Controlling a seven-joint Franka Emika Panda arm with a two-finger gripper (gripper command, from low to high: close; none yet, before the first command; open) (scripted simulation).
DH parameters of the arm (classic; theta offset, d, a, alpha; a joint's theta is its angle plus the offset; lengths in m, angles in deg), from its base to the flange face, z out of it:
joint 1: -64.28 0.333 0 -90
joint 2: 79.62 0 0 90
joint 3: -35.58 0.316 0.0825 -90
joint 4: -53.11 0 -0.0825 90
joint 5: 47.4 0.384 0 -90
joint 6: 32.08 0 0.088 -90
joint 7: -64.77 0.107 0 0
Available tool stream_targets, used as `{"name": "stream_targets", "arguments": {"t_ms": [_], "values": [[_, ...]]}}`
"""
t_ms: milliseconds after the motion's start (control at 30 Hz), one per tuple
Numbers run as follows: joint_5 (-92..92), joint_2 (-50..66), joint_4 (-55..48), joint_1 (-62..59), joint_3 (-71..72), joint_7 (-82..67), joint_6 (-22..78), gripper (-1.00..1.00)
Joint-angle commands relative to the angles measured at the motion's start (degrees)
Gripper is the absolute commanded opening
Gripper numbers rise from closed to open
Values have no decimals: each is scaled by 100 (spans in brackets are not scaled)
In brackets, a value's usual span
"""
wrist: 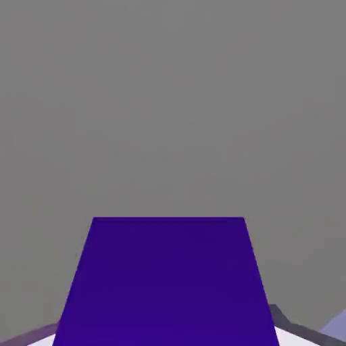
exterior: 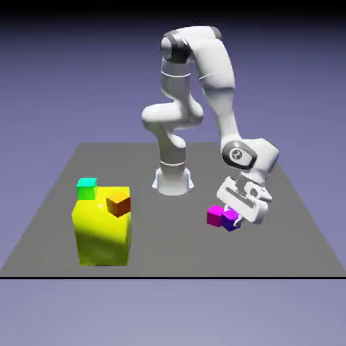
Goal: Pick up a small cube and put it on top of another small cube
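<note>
The small dark purple cube [exterior: 232, 220] is low over the grey table [exterior: 169, 250], right of centre, with my gripper [exterior: 234, 213] coming down on it at a tilt from the upper right. In the hand view the purple cube [wrist: 165, 284] fills the bottom middle between the fingers and hides their tips, so the gripper [wrist: 173, 338] appears shut on it. The bright magenta-pink cube [exterior: 215, 215] rests on the table just beside the purple one, toward the exterior view's left, touching or nearly so. The hand view leaves the magenta cube out.
A large yellow block [exterior: 101, 235] stands at the exterior view's left, with a teal cube [exterior: 86, 188] and an orange-brown cube [exterior: 118, 203] on its top. The robot's base [exterior: 173, 180] is at the table's far middle.
</note>
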Motion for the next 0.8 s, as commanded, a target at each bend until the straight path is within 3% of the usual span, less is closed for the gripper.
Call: {"name": "stream_targets", "arguments": {"t_ms": [0,300,633,667,767], "values": [[236,-169,118,-83,206,37,65,-100],[2404,-1646,1151,-836,2018,282,664,-100],[295,-217,1172,-928,1325,1801,16,-100],[295,-217,1172,-928,1325,1801,16,100],[792,-554,1167,-906,1488,1443,169,100]]}}
